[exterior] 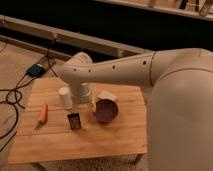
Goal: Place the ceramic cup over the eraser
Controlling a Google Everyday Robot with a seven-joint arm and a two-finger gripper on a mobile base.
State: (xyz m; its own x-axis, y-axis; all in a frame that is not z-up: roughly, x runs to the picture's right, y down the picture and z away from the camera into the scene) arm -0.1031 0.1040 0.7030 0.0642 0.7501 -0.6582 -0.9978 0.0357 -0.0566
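**Item 1, task objects.** The ceramic cup (65, 97) stands upright on the wooden table (115, 142), just beside the gripper (81, 101) on the side away from the maroon bowl (106, 110). I cannot tell whether cup and gripper touch. The eraser (74, 121) lies flat on the near side of the gripper, close below the cup and uncovered.

**Item 2, tool.** The gripper hangs well above the table at the end of the down-turned wrist. Its jaws are parted and hold nothing.

**Item 3, step in hand.** Judged as the approach to the cup, with the grasp not yet made. 0 of the 2 main actions, pick and place, appear complete.

**Item 4, next move.** The gripper needs a short sideways shift and a descent to bracket the cup, then must close on its wall. The cup would then need lifting, turning mouth down and lowering squarely over the eraser.

**Item 5, clearances.**
- The bowl and a small white angular object (106, 95) sit close on the gripper's far side from the cup, so room there is tight.
- A carrot (43, 113) lies beyond the cup, near the table edge.
- The near half of the table is open board.
- Cables (11, 100) trail on the floor past the carrot-side edge.
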